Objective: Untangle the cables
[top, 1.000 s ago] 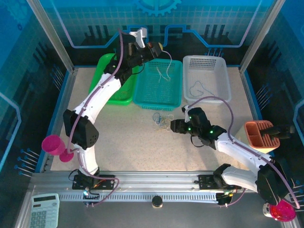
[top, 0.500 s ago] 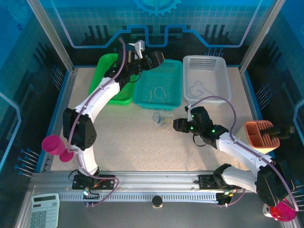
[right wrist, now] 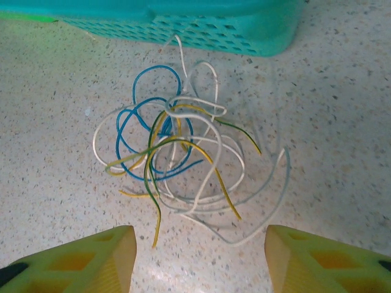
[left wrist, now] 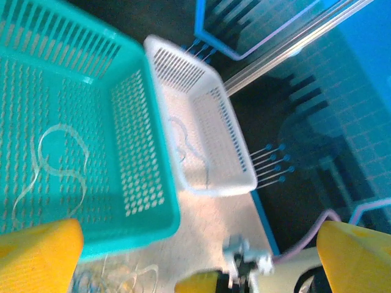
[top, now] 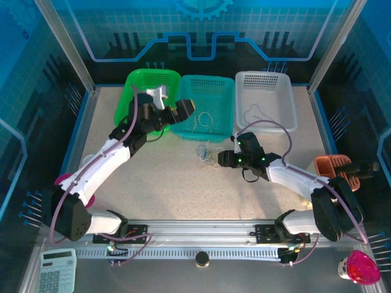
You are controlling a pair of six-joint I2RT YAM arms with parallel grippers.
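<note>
A: Mid-sort, by the look of it. Down on the desk (top: 177,189), just in front of the teal basket (top: 203,133), a knot of cables (right wrist: 177,152): blue, white and yellow-green, looped through one another.

B: Over at the right claw (right wrist: 198,259): parted to a middling gap, nothing held, low and aimed straight at the knot. Reads as lining up to pick out one strand.

A: And the left claw (left wrist: 198,250)? Spread wide, empty, up by the teal basket's left side. Inside that basket, one whitish cable (left wrist: 58,159) lying loose. In the white basket (top: 287,107), a pale cable (top: 253,113).

B: Calls for care next. Best to pinch a single outer loop, perhaps the pale end straying off to the right, and lift slowly rather than scoop the whole heap.

A: Room? Plenty of bare desk on the near side and to the left of the knot. Tight on the far side, though, with the teal basket wall just beside the topmost loops.

B: Worth watching the two arms too, near each other around that basket front. Probably safer to draw the strand toward open desk, away from the wall.
</note>
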